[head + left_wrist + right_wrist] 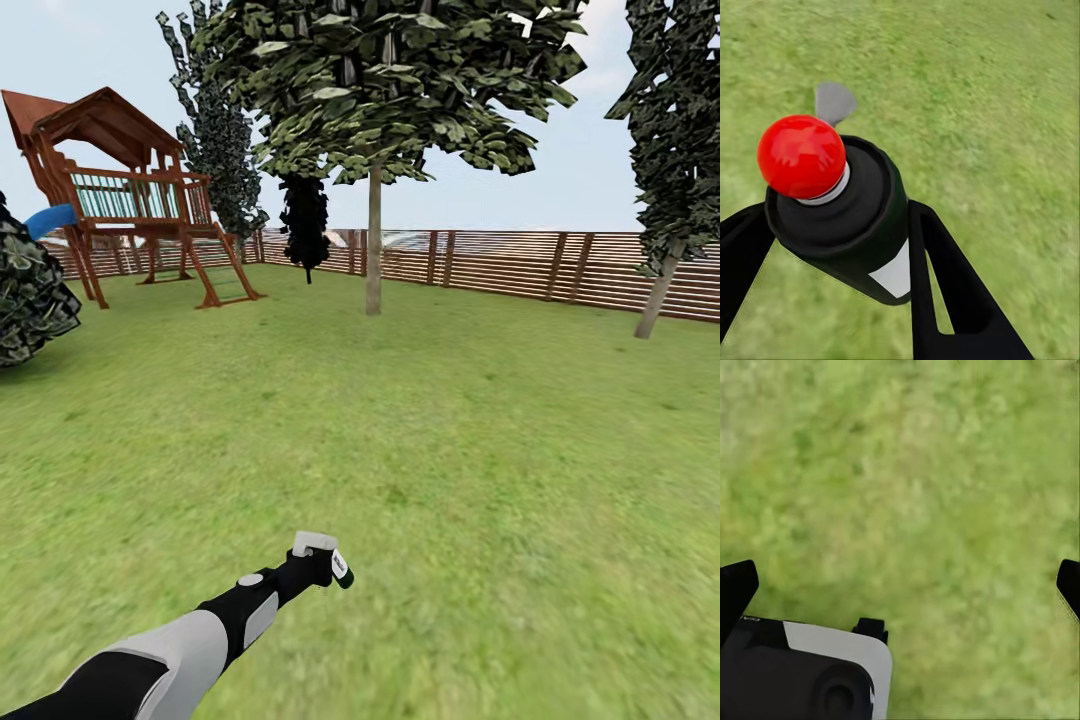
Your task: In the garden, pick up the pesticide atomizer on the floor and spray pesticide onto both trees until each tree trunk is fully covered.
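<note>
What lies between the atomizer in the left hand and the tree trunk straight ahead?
Only bare lawn, as the head view shows: the atomizer sits in the left hand, and grass runs unbroken to the trunk.

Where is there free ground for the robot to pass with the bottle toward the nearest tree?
The lawn lies open from the left gripper, shut on the pesticide atomizer, to the middle tree trunk. It is crowded at left, near the playhouse and dark bush.
</note>
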